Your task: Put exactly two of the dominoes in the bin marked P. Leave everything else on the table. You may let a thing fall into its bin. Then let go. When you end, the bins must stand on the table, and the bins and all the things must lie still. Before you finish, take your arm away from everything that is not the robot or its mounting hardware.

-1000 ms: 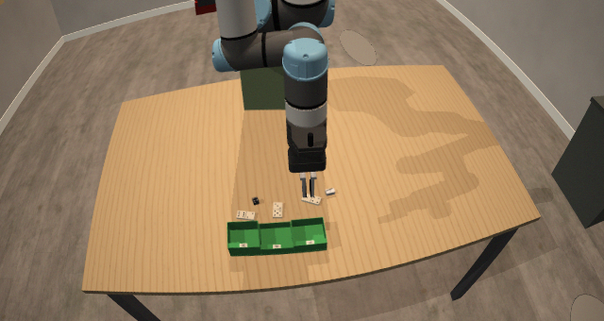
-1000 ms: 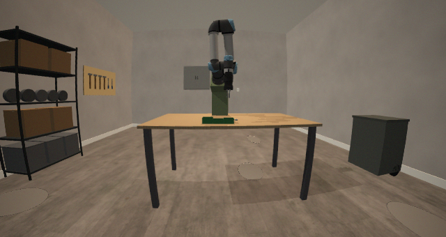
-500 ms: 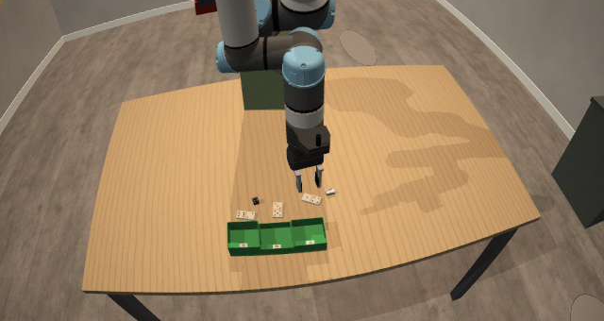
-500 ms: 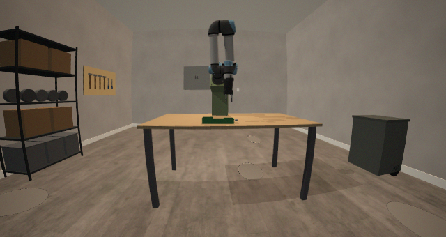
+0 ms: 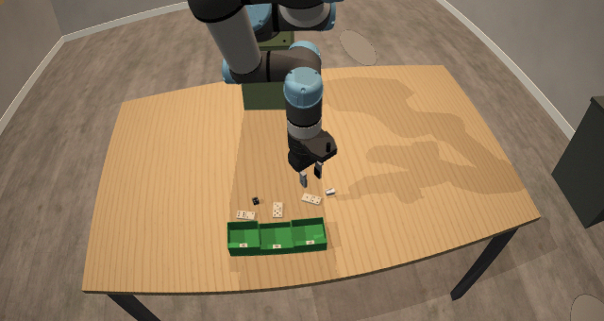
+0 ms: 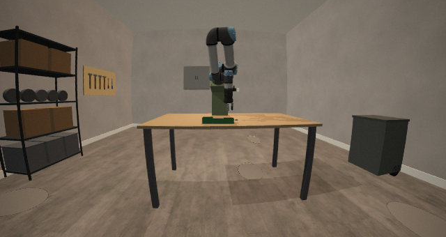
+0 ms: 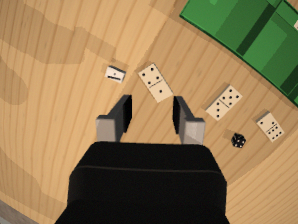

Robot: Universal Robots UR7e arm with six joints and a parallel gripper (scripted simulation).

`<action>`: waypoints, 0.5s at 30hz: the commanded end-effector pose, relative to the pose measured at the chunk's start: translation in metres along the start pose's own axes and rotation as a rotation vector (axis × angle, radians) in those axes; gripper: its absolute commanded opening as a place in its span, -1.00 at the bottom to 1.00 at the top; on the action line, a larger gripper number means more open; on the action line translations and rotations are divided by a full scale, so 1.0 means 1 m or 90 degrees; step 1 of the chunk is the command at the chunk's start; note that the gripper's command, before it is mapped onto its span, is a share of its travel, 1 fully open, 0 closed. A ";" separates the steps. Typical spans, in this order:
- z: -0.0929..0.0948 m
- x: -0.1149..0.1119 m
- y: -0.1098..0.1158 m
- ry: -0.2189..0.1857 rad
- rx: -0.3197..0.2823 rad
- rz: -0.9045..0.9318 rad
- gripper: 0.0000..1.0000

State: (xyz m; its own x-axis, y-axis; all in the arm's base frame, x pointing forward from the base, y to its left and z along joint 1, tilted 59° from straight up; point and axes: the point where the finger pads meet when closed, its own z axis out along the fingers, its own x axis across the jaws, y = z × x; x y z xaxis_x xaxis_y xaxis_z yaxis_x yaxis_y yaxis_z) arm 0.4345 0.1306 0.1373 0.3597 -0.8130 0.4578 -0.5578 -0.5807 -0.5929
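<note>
Three white dominoes lie flat on the table behind the green bins: one on the right (image 5: pixel 311 198) (image 7: pixel 154 83), one in the middle (image 5: pixel 277 210) (image 7: pixel 224 103), one on the left (image 5: pixel 245 214) (image 7: pixel 270 125). The row of three green bins (image 5: pixel 276 236) stands near the front edge. My gripper (image 5: pixel 310 176) (image 7: pixel 152 106) is open and empty. It hangs above the table just behind the right domino.
A small white block (image 5: pixel 330 191) (image 7: pixel 115 74) lies right of the right domino. A black die (image 5: pixel 255 200) (image 7: pixel 237 140) lies behind the left domino. The robot base stands at the table's back edge.
</note>
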 end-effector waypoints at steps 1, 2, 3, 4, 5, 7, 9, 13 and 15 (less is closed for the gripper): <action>0.026 -0.010 0.009 0.023 0.018 -0.096 0.57; 0.026 -0.010 0.009 0.021 0.015 -0.109 0.57; 0.026 -0.010 0.009 0.020 0.011 -0.122 0.57; 0.026 -0.010 0.008 0.020 0.009 -0.135 0.57; 0.026 -0.010 0.007 0.021 0.008 -0.148 0.57; 0.026 -0.009 0.006 0.023 0.009 -0.161 0.57; 0.025 -0.009 0.005 0.031 0.014 -0.200 0.57; 0.025 -0.007 0.003 0.046 0.027 -0.248 0.57; 0.025 -0.006 0.002 0.054 0.033 -0.274 0.57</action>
State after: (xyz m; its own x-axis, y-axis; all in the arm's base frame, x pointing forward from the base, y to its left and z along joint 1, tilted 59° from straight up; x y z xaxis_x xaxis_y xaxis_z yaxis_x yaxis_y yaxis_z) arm 0.4466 0.1327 0.1128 0.4802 -0.5954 0.6441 -0.4224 -0.8005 -0.4251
